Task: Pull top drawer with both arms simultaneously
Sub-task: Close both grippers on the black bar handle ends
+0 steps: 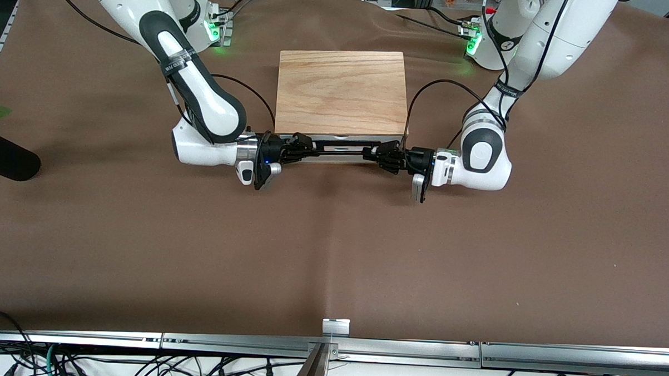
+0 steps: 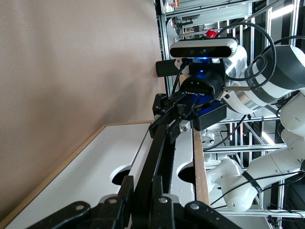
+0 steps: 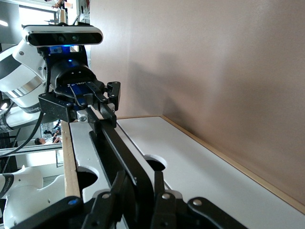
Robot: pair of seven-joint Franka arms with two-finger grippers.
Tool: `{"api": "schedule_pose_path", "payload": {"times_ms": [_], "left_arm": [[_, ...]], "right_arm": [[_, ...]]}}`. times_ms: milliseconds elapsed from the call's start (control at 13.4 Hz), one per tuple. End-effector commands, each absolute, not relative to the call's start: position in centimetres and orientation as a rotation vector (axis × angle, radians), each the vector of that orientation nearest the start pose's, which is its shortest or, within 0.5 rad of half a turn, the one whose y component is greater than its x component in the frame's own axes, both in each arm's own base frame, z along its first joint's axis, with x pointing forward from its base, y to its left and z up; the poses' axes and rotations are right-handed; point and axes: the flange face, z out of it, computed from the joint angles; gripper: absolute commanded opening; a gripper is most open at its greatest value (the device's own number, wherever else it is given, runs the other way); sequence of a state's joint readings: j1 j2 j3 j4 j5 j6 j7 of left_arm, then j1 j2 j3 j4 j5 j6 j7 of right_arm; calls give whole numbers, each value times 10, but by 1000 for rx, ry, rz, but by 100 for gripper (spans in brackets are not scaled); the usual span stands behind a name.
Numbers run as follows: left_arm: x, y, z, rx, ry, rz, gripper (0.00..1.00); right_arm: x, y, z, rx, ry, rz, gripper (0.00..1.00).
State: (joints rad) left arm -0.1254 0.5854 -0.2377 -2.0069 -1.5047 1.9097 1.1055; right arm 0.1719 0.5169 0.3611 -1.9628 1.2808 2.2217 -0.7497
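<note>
The light wooden box (image 1: pixel 340 91) stands mid-table. Its top drawer (image 1: pixel 347 139) has a white front and a black wire handle (image 1: pixel 341 149) that faces the front camera; the front looks level with the box or barely out. My right gripper (image 1: pixel 312 149) is shut on the handle's end toward the right arm. My left gripper (image 1: pixel 369 152) is shut on its other end. In the left wrist view my left gripper (image 2: pixel 142 186) clamps the black bar (image 2: pixel 159 143), with the right gripper (image 2: pixel 190 109) farther along it. In the right wrist view my right gripper (image 3: pixel 138 183) clamps the same bar (image 3: pixel 114 143).
Both arms reach over the brown table cover to the front of the box. A black object (image 1: pixel 4 157) with a red item sits at the right arm's end of the table. A metal bracket (image 1: pixel 335 325) and rail run along the table edge nearest the front camera.
</note>
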Motion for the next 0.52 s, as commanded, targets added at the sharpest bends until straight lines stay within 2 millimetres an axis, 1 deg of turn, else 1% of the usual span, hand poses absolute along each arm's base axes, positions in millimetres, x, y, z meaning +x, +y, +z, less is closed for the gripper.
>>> {"api": "schedule_pose_path", "payload": {"times_ms": [0, 150, 449], "left_arm": [[512, -280, 183, 1715, -263, -29, 19], [514, -280, 181, 1712, -264, -26, 19], [529, -283, 180, 1703, -263, -9, 19]], "right_arm": [[509, 331, 226, -2039, -236, 158, 0], [509, 330, 224, -2041, -231, 162, 0], [511, 330, 225, -2040, -227, 161, 0]]}}
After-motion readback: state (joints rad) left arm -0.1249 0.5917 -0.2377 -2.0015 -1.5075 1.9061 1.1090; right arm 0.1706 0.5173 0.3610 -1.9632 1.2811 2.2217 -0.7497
